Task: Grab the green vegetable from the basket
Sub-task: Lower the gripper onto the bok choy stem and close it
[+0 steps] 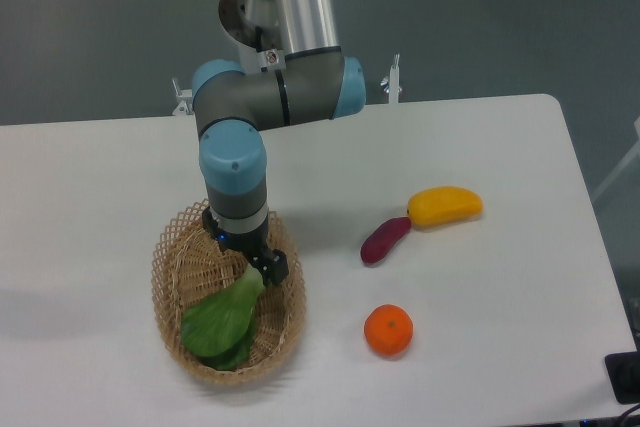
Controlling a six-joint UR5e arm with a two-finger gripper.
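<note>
Inside the basket (170,272), my gripper (262,272) down at the vegetable's (220,322) white stalk, fingers still open, leaves lying on the wicker.

Robotics lab, white table (120,177) (bare), toy produce, industrial arm (270,97)

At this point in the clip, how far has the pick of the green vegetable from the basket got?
Done: the gripper has reached into the wicker basket and sits at the white stalk end of the bok choy. In hand: the grasp of the stalk, with the jaws still open. Left: the lift, since the leaves lie inside the basket. The eggplant, mango and orange are on the table.
</note>
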